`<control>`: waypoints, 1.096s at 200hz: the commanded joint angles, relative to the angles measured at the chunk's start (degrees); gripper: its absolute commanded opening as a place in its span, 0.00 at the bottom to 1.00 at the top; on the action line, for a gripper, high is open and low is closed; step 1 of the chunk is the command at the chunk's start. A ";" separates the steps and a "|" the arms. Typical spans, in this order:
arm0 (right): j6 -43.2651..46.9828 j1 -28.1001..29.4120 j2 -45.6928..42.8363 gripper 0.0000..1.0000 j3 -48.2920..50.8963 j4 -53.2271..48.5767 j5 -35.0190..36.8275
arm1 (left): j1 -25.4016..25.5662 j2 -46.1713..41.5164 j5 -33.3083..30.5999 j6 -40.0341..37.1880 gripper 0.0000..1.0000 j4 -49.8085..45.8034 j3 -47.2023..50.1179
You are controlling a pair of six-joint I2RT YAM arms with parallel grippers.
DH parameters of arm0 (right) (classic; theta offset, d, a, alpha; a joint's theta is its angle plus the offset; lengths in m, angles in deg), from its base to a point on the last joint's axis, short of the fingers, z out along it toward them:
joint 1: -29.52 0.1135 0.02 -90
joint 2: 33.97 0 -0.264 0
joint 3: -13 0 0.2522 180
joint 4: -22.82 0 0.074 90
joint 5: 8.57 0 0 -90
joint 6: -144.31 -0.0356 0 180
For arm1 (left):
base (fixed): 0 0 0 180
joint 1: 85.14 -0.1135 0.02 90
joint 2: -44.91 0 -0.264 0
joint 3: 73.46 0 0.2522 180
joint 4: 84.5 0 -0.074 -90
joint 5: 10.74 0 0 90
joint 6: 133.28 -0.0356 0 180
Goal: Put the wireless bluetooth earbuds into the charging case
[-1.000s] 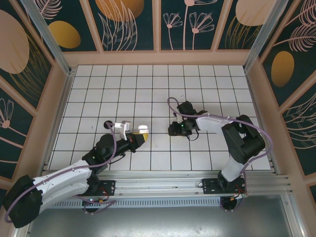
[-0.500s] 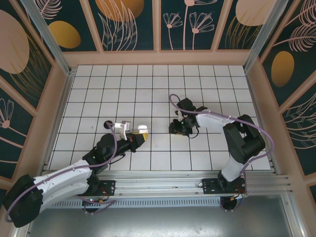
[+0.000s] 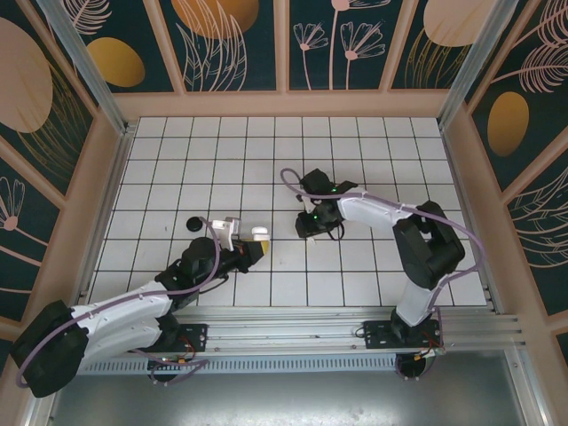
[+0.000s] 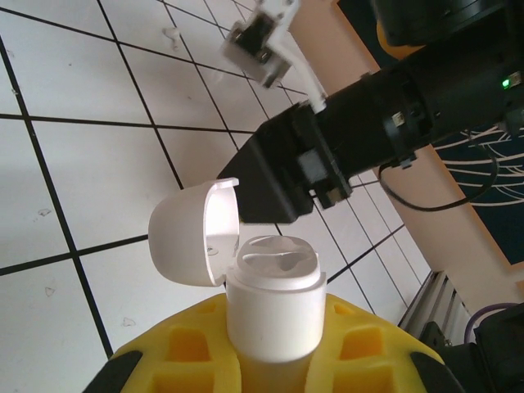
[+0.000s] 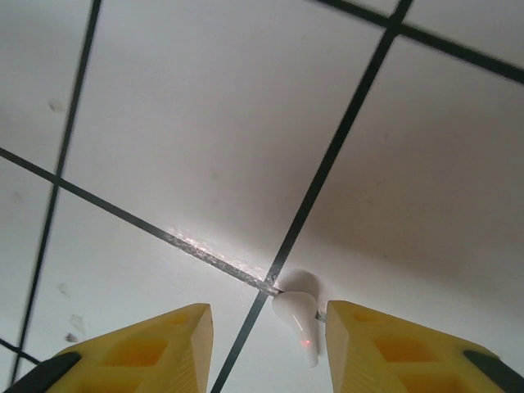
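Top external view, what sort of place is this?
Likely a purpose-built robot workcell: a white gridded table boxed in by leaf-patterned wall panels, with left arm and right arm bolted to an aluminium rail at its near edge.

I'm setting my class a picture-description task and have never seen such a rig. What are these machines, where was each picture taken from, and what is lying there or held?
These are two jointed robot arms bolted at a table's near edge, each ending in a two-finger gripper. One picture comes from a fixed camera above and behind them; the other two from cameras on the wrists. The left gripper holds a small white plastic charging case, its lid flipped open. The right gripper is open, its yellow fingers either side of a tiny white stemmed earbud lying on the white tiled table. A small black round object lies on the tiles too.
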 commanded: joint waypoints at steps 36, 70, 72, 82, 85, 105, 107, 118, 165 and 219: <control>5.46 1.06 6.28 0.40 -3.15 -5.26 4.85 | 0.26 0.76 1.59 -1.95 0.00 0.98 -2.60; 5.29 1.74 8.15 0.38 -4.41 -6.22 4.85 | 0.29 1.31 1.67 -2.58 0.00 0.98 -3.10; 5.22 1.75 8.23 0.38 -4.48 -6.29 4.85 | 0.29 1.43 1.68 -2.67 0.00 0.98 -3.17; 4.89 1.84 8.57 0.35 -4.67 -6.66 4.69 | 0.33 1.76 1.92 -3.17 0.00 0.66 -3.63; 4.73 1.82 8.72 0.34 -4.71 -6.85 4.61 | 0.34 1.89 2.08 -3.36 0.00 0.56 -3.76; 3.85 2.14 9.53 0.31 -5.40 -8.54 4.55 | 0.27 2.58 2.91 -4.55 0.00 -0.14 -4.88; 3.81 2.18 9.58 0.31 -5.48 -8.71 4.58 | 0.30 2.60 2.98 -4.59 0.00 -0.15 -4.89; 3.32 2.36 9.77 0.31 -5.67 -9.55 4.76 | 0.30 2.86 3.10 -5.02 0.00 -0.09 -5.07; 0.85 2.49 7.35 0.22 -5.51 -9.88 5.69 | 0.26 1.93 3.17 -6.98 0.00 1.66 -4.09; -1.26 2.41 -1.25 0.18 -4.73 -7.32 8.03 | 0.29 -3.26 7.03 -11.05 0.00 8.53 -1.32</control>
